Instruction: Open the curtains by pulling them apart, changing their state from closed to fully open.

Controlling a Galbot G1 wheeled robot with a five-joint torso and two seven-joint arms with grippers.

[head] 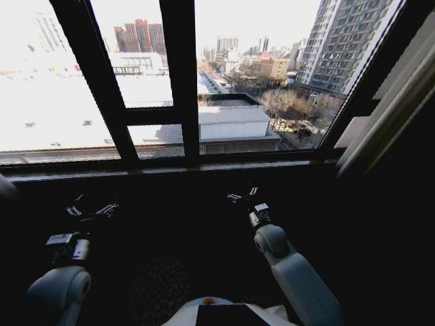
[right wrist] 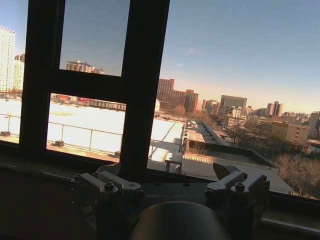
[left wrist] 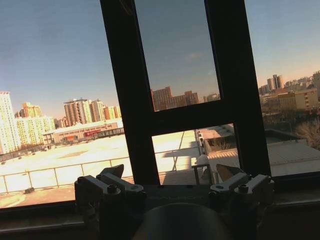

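A cream pleated curtain (head: 391, 112) hangs bunched along the right side of the window, and the glass in front of me is uncovered. A pale bit of fabric (head: 5, 187) shows at the far left edge, below the sill. My left gripper (head: 92, 210) is held low in front of the dark wall under the sill, and in its wrist view the left gripper (left wrist: 172, 175) is open and holds nothing. My right gripper (head: 245, 197) sits at the same height near the middle. Seen from its own wrist, the right gripper (right wrist: 167, 170) is also open and holds nothing.
Dark window frame bars (head: 180, 75) cross the glass, with a horizontal bar (head: 153, 115) lower down. A sill (head: 170, 166) runs along under the window. Outside lie rooftops and tall buildings. The wall below the sill is in deep shadow.
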